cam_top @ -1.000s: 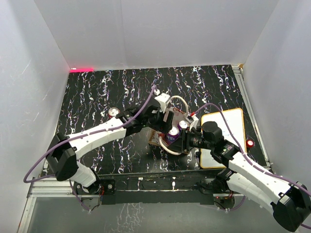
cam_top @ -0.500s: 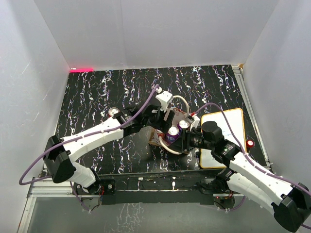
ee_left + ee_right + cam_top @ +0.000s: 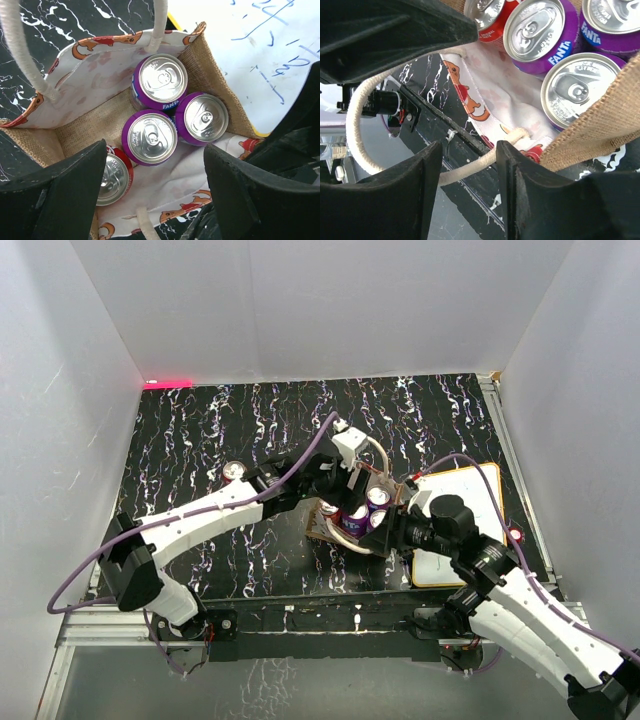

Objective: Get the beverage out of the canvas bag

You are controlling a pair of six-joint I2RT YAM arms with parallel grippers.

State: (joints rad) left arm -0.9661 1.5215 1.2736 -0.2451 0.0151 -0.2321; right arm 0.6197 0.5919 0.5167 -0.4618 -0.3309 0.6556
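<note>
The tan canvas bag (image 3: 319, 528) stands open at mid table, its near cream handle (image 3: 362, 549) hanging toward the arms. It holds three purple Fanta cans (image 3: 150, 137) and one red can (image 3: 114, 177), all upright. My left gripper (image 3: 155, 200) is open right above the bag's mouth and holds nothing. In the top view it (image 3: 348, 496) hovers over the cans. My right gripper (image 3: 467, 195) is open at the bag's near right corner. The cream handle (image 3: 470, 167) runs loosely between its fingers. The purple cans (image 3: 577, 90) and the burlap wall (image 3: 610, 130) show there too.
A white orange-rimmed board (image 3: 470, 510) with blue writing lies just right of the bag, also in the left wrist view (image 3: 270, 50). A lone can (image 3: 233, 471) stands on the black marbled table to the left. White walls enclose three sides.
My left gripper has shifted right and now sits over the bag's mouth. My right arm has drawn slightly right and back, staying at the bag's near corner.
</note>
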